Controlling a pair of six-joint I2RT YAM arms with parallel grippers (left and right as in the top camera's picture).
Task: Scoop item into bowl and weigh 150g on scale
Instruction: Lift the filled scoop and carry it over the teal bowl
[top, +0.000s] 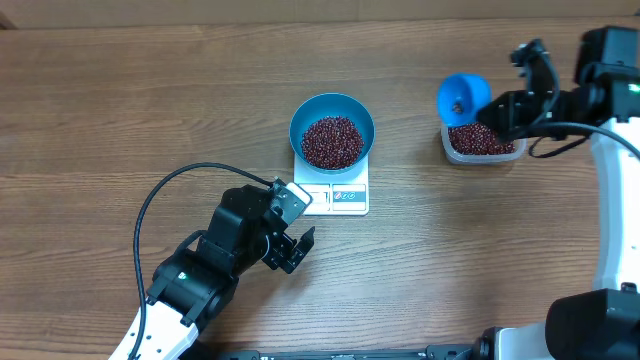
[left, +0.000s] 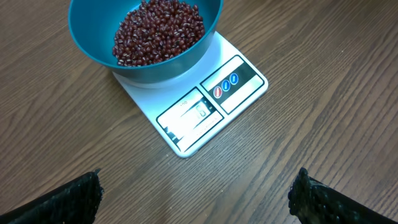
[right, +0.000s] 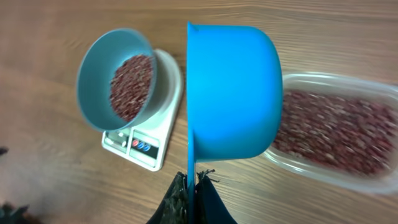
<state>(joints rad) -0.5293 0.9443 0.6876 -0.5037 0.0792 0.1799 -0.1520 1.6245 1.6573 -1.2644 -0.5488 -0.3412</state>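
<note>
The blue bowl (top: 300, 115) stands on the white scale (top: 348, 197) at mid-table and holds a heap of red-brown beans (top: 332, 141). My left gripper (top: 295, 250) hovers just in front of the scale, open and empty; its wrist view shows the bowl (left: 93, 43), beans (left: 158, 31) and scale display (left: 211, 106) ahead of the gripper (left: 196, 199). My right gripper (right: 193, 186) is shut on the thin handle of a blue scoop (right: 233, 93), held over the left end of the clear tub (right: 323, 171). The scoop (top: 462, 98) is tipped on its side.
The clear tub (top: 483, 157) of beans sits at the right of the table, well apart from the scale. A black cable (top: 160, 195) loops from the left arm over the wood. Bare wooden tabletop lies between scale and tub.
</note>
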